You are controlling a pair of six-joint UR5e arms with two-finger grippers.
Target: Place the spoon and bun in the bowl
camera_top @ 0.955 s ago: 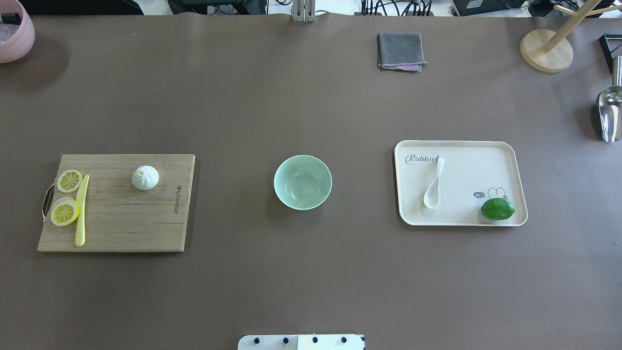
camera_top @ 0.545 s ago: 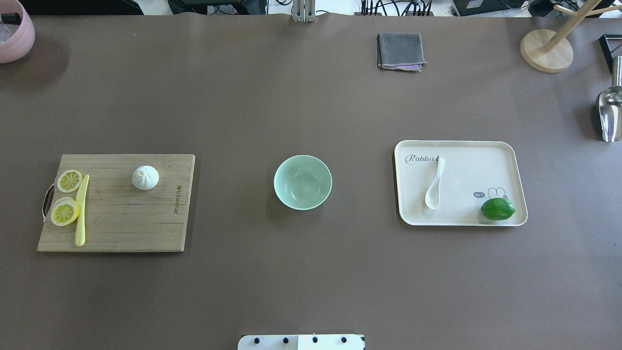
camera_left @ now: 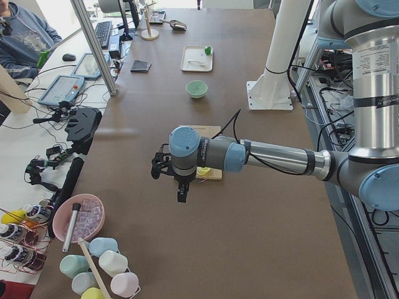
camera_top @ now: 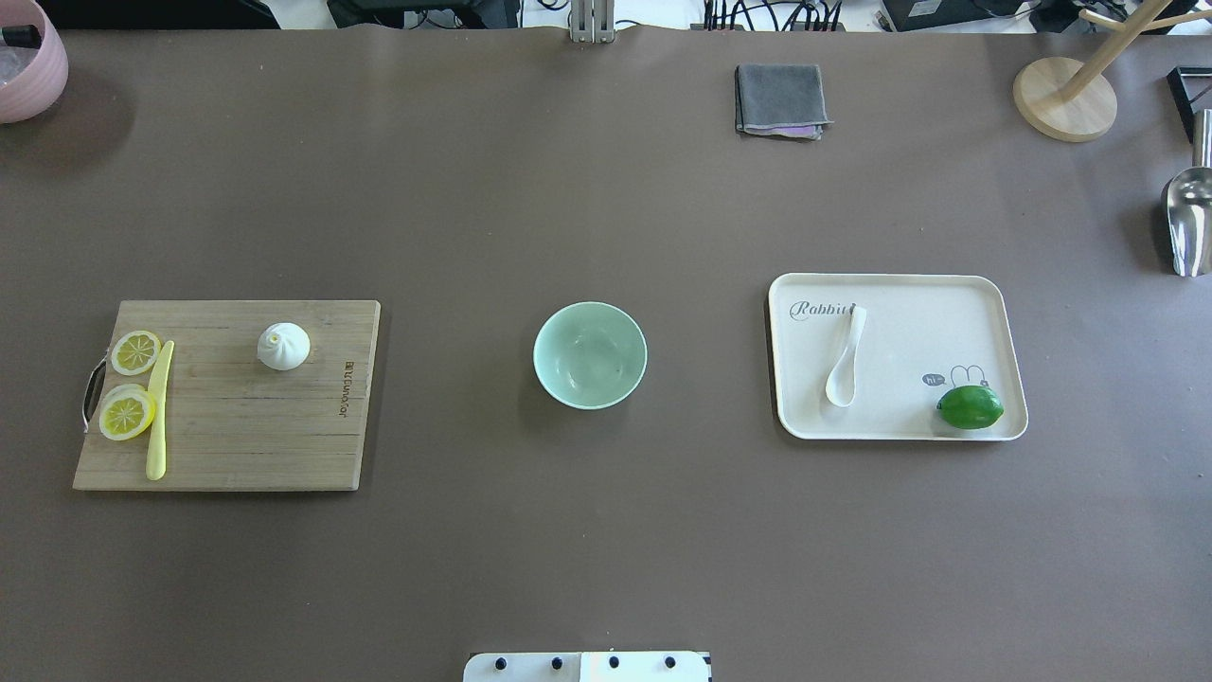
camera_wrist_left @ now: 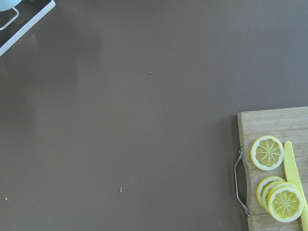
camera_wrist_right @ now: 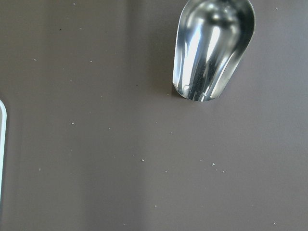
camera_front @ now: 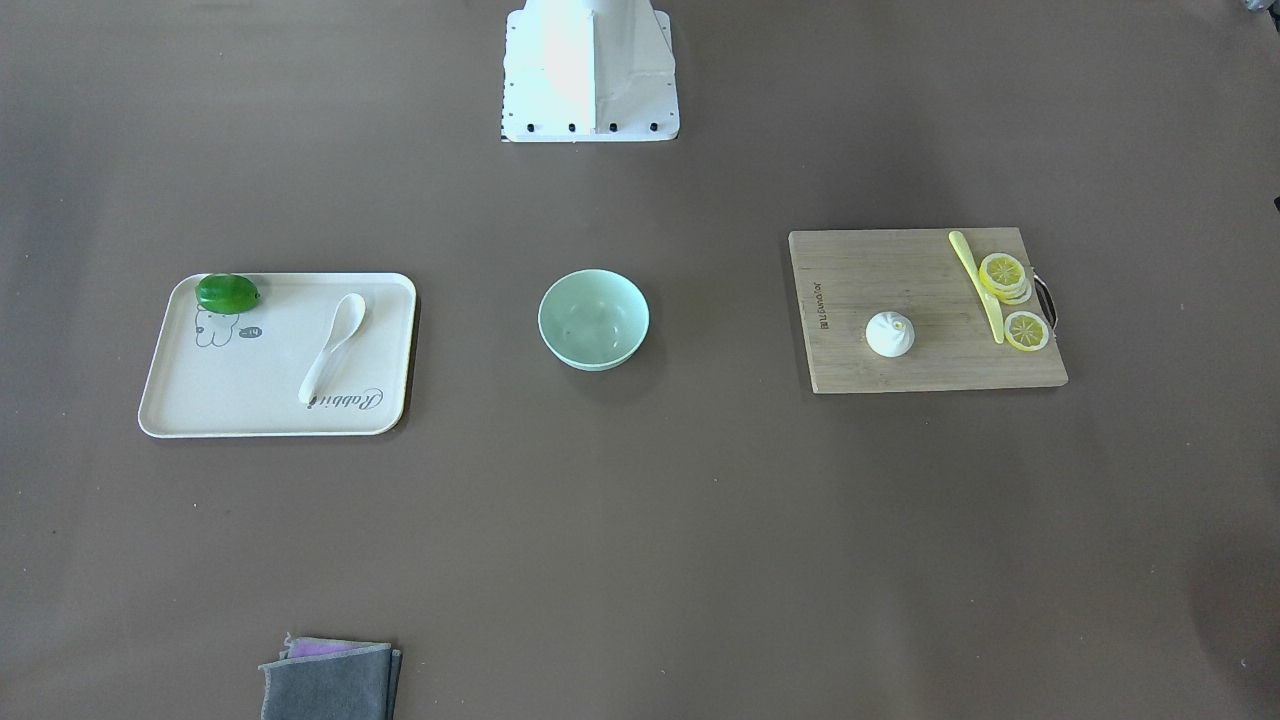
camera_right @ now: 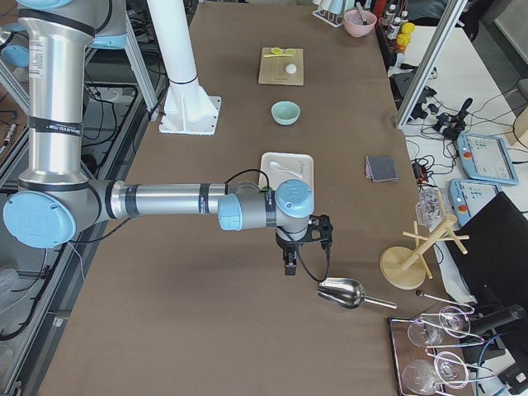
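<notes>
clock frame: overhead view, bowl as centre, 12 = far side from the robot
bowl: pale mint bowl point(camera_top: 568, 332) sat mid-table, upright, nothing in it
bun: white pleated bun point(camera_top: 283, 346) at 9 o'clock from the bowl, well apart from it, resting on the wooden cutting board point(camera_top: 256, 426), toward the board's 1 o'clock corner
spoon: white soup spoon point(camera_top: 846, 358) at 3 o'clock from the bowl, well apart, lying on the cream tray point(camera_top: 947, 313), scoop end toward 6, handle toward 12
other stuff: lemon slices point(camera_top: 128, 414) and yellow knife point(camera_top: 158, 412) on the board's 9 o'clock side; green lime point(camera_top: 970, 406) in the tray's 5 o'clock corner; metal scoop point(camera_wrist_right: 211, 48) on the table beyond the tray at 2 o'clock; grey cloth point(camera_top: 780, 98) at 1 o'clock
left gripper: left gripper point(camera_left: 181, 198) hung above bare table just off the board's 9 o'clock edge, carrying nothing visible; seen only from the side, so how far the jaws were apart could not be told
right gripper: right gripper point(camera_right: 289, 268) hung between the tray and the scoop, nothing visible in it; jaw opening likewise could not be told
progress: zero of two items placed; neither item touched by a gripper
left to do: grasp the bun, drop it in the bowl; grasp the spoon, place it in the bowl
likely split: judged left arm for bun, right arm for spoon, each being nearer
</notes>
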